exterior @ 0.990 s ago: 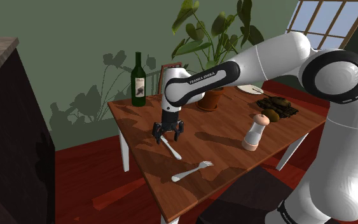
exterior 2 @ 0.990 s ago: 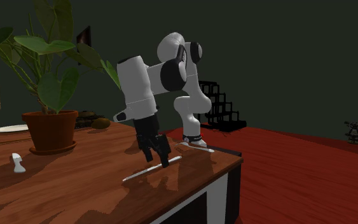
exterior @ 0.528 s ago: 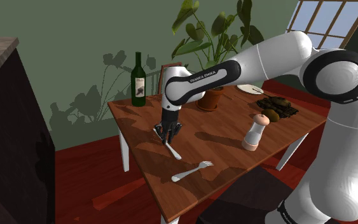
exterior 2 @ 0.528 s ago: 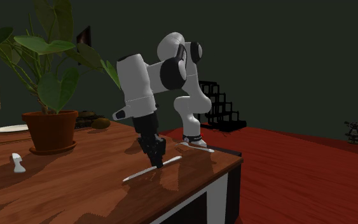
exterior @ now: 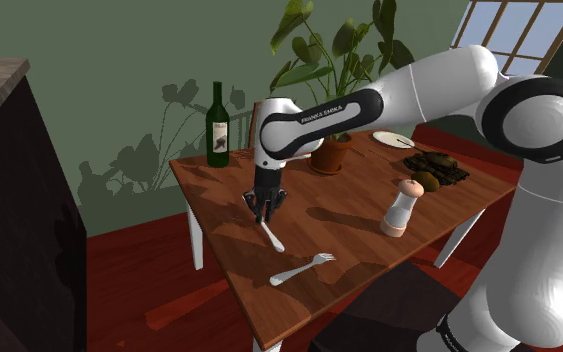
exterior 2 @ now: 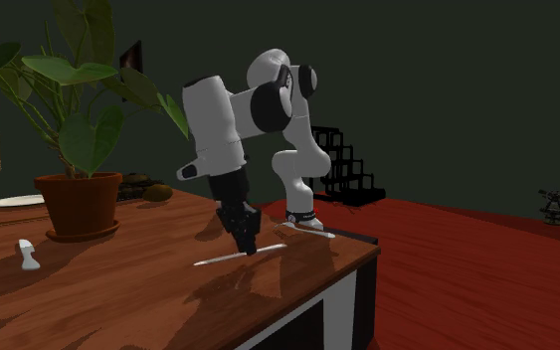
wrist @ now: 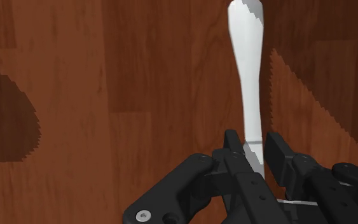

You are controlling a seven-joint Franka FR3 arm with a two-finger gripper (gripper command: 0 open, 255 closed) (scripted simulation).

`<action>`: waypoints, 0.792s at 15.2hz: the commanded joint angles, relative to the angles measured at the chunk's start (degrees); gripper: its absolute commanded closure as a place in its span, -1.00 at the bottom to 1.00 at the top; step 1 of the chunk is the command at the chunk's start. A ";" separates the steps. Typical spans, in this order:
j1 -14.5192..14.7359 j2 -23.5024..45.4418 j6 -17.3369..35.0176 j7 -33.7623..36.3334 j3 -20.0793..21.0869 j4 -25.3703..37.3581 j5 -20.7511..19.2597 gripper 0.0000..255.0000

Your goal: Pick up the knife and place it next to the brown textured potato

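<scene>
Gripper points down at the table, and its two black fingers are clamped on the knife. In the wrist view both fingers are at the middle of the knife, where the blade meets the pale handle, and the handle runs straight out from between them over the brown wood. In the second exterior view the gripper grips the knife near its middle, a part reaching out on each side nearly level and low over the tabletop, with a shadow beneath it. Whether the far tip touches the wood cannot be told.

Nearest the hand, a little past the knife's handle end, a fork lies flat by the table's edge. Farther off stands a pale grinder. Beyond it, well apart from the hand and the knife, the brown potato rests just beside a dark heap. A green wine bottle stands upright behind the hand, a potted plant stands behind the white forearm, and a white plate lies past the pot.
</scene>
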 commanded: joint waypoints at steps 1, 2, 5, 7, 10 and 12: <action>-0.07 -0.77 -1.42 0.15 0.01 0.61 0.05 1.00; -0.10 -1.11 -2.10 0.23 0.02 0.96 0.07 1.00; -0.18 -2.06 -4.15 0.50 0.03 2.08 0.11 1.00; -0.23 -2.65 -5.52 0.68 0.04 2.90 0.13 1.00; -0.30 -3.44 -7.61 0.97 0.04 4.21 0.16 1.00; -0.34 -3.92 -9.01 1.16 0.04 5.16 0.18 1.00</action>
